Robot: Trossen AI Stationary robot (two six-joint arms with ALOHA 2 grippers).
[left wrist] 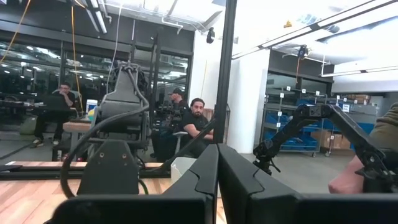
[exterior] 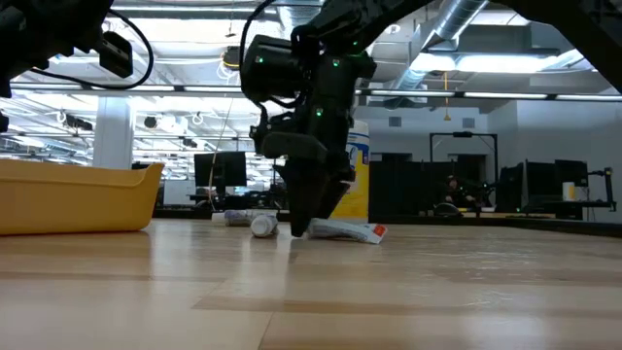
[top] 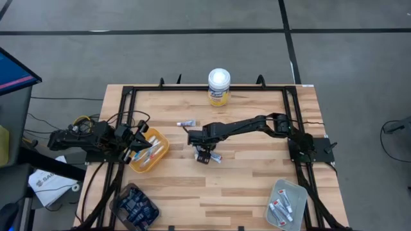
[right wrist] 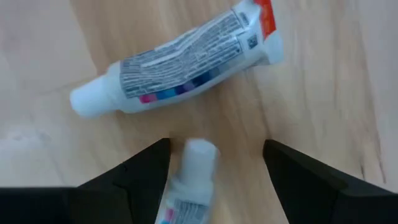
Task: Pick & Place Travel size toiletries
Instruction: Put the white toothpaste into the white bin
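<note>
My right gripper (right wrist: 214, 180) is open and points down at the table's middle (top: 204, 155). A small white tube (right wrist: 189, 180) lies on the wood between its fingers, close to one finger (right wrist: 146, 171). A second white tube with blue and red marks (right wrist: 180, 62) lies flat just beyond the fingertips, and it also shows in the low view (exterior: 350, 231). A third small tube (top: 186, 123) lies farther toward the far edge. My left gripper (left wrist: 217, 168) is shut and hovers over the yellow bin (top: 154, 154), which holds several toiletries. My right gripper comes from above, pointing down, with its open fingers on either side of the small white tube (right wrist: 198, 152), which lies flat on the table. The tube sits close to one finger; I cannot tell whether they touch.
The tall yellow canister with a white lid (top: 219, 86) stands at the far edge. A clear tray (top: 288, 187) with white tubes sits at the near right corner, and a dark bin (top: 135, 205) of dark tubes at the near left. People sit in the room beyond.
</note>
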